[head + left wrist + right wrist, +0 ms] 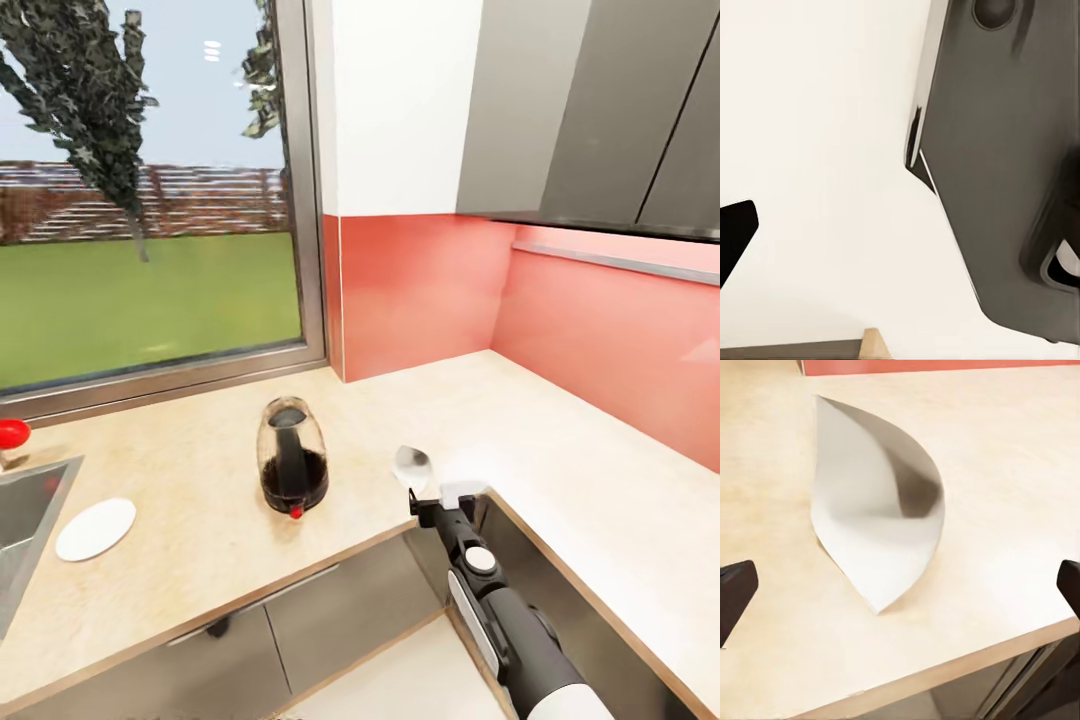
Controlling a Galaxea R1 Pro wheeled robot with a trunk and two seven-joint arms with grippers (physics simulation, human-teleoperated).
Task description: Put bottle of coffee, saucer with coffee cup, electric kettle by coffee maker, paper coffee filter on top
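The paper coffee filter [874, 514] is seen lying on the countertop [1005, 472], its long axis running near-to-far, before the right gripper [900, 585], whose jaws are held apart.

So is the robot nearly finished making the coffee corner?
Not yet. The coffee maker stands on the countertop, and the saucer lies near the sink, apart from it, with no cup on it. The right end effector is open in front of the paper coffee filter, which still lies on the counter. The coffee bottle, cup and kettle are still to come.
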